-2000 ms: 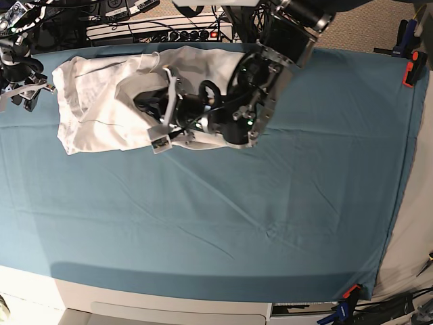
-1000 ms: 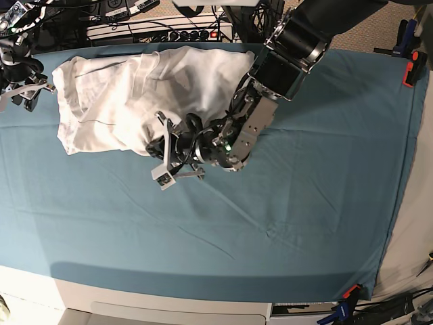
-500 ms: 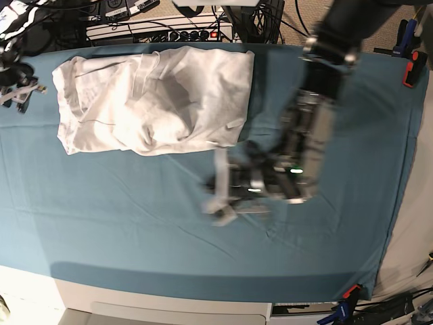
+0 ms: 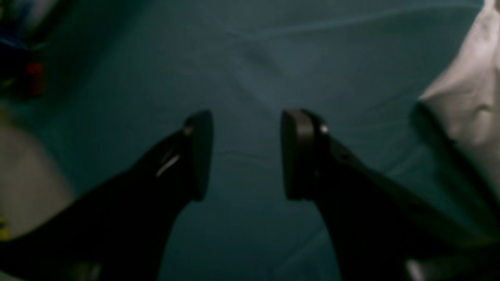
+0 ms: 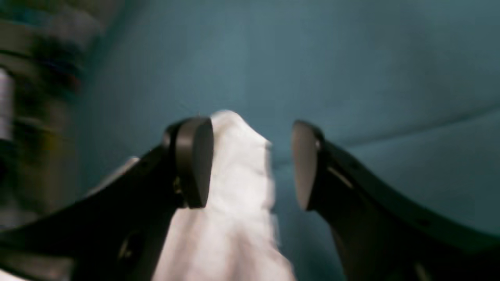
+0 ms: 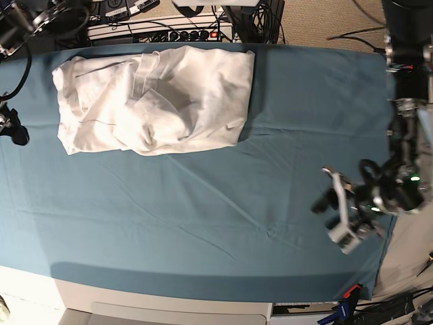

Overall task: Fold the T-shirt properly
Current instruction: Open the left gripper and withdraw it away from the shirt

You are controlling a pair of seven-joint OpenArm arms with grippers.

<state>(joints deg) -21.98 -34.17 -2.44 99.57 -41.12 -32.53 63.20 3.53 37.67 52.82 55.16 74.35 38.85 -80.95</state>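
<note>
The T-shirt (image 6: 152,101) is seen bunched and wrinkled at the counter's (image 6: 203,217) far left. Nothing is held: left gripper (image 4: 246,154) and right gripper (image 5: 252,164) are spread open. Creases should be smoothed and edges squared before another fold is tried.

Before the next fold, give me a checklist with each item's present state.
1. Wrinkled white cotton T-shirt lies wholly on the teal table cloth: ok.
2. Shirt flat and square: not ok, it is bunched and creased.
3. Left claw open and holding nothing: ok.
4. Right claw open: ok.
5. Right claw free of the shirt: ok; the white fabric seen between its jaws lies below it.
6. Left arm off the shirt: ok, it is near the cloth's right edge.
</note>
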